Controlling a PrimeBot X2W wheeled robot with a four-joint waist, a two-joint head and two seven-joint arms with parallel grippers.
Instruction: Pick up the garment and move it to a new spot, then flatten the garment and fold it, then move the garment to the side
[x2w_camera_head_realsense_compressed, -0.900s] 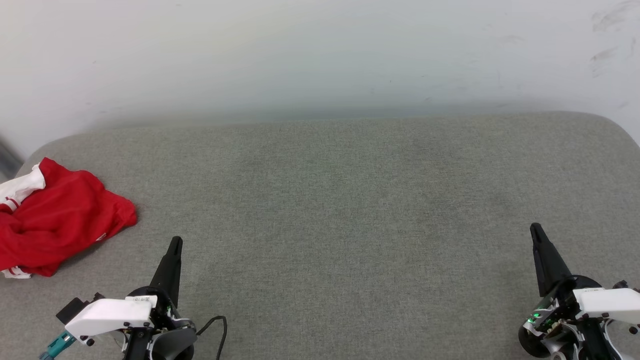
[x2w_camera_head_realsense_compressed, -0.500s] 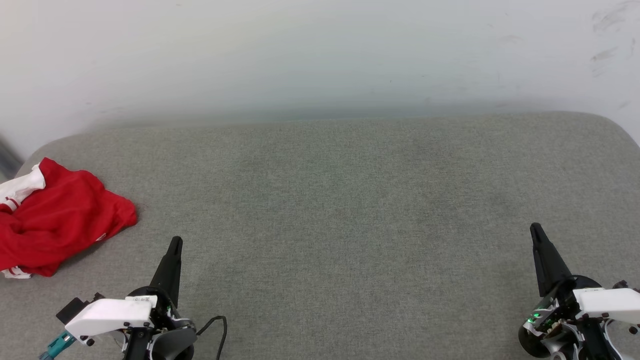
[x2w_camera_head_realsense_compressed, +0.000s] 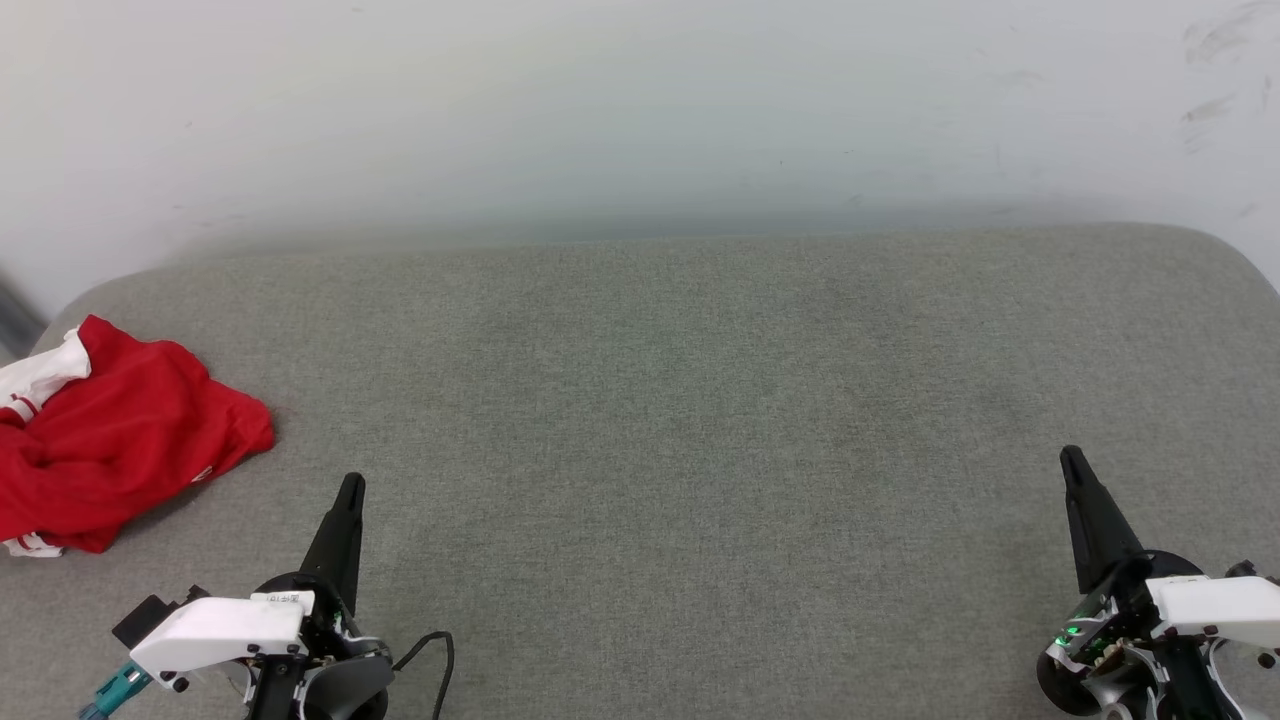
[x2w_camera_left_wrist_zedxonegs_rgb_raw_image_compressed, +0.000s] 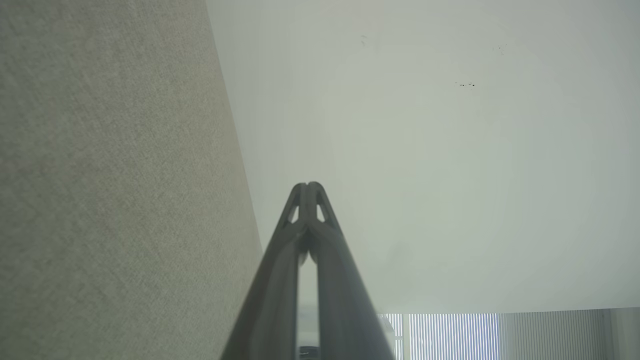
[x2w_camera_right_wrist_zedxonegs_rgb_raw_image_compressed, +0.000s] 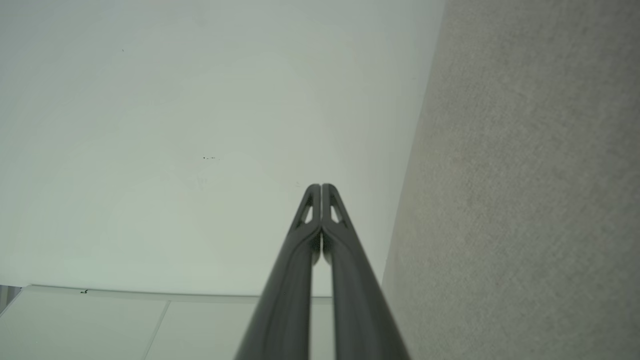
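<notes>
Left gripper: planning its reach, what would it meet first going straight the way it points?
Likely the pale wall; the left gripper points across the grey cushion, with the garment off its line. Height unclear.

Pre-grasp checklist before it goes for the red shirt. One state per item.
1. Target found: the garment lies crumpled at the left end of the grey surface. Ok.
2. Whole garment in frame: the head view's left edge cuts it off. Not ok.
3. Garment hanging over the surface's edge: cannot tell.
4. Left gripper empty: fingers together, nothing held. Ok.
5. Left gripper opened for the grasp: it is shut. Not ok.
6. Path from left gripper to garment: bare surface between them. Ok.
7. Right gripper out of the way: shut, empty, at the far right. Ok.
</notes>
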